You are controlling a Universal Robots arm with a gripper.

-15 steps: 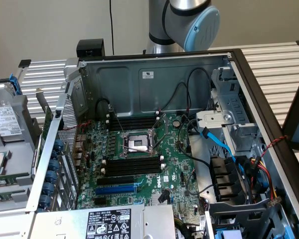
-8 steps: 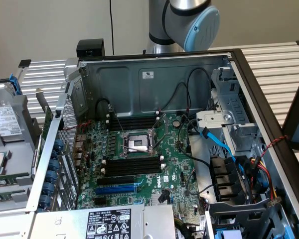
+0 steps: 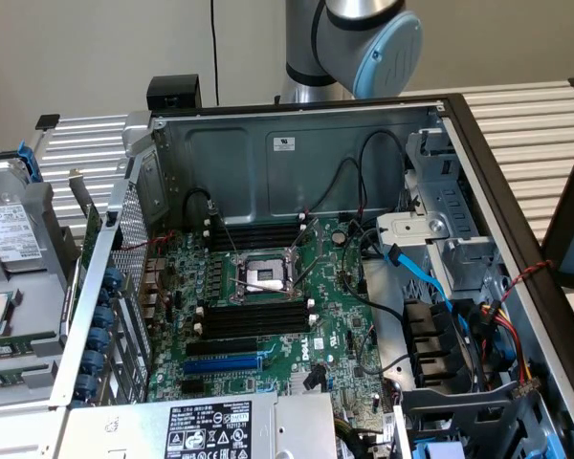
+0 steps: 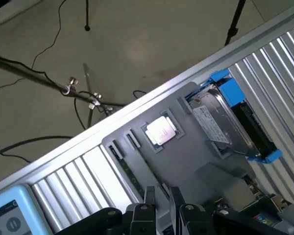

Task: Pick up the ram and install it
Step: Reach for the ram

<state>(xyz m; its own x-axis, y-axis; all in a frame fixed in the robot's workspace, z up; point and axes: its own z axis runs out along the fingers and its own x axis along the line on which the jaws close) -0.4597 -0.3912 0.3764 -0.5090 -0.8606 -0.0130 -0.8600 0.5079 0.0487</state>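
My tool (image 4: 161, 195) hangs open and empty near the ram (image 4: 135, 180) in the tray (image 4: 196, 161). I'd centre the jaws squarely across its thin edge.

The open case (image 3: 239, 163) left its whole top side free, so the black memory slots (image 3: 256, 316) beside the processor socket (image 3: 264, 276) could be reached straight from above. Loose black cables (image 3: 349, 186) hung across the back wall and trailed over the board's far edge. A blue cable (image 3: 423, 277) crossed in front of the drive cage (image 3: 459, 258) on the exterior view's right, and the power supply (image 3: 210, 426) walled off the near side. The gripper (image 4: 162, 196) hung over the gray tray (image 4: 186, 161), fingers spread with a gap between them. A chip (image 4: 160, 131) and a hard drive (image 4: 225, 122) lay further along.
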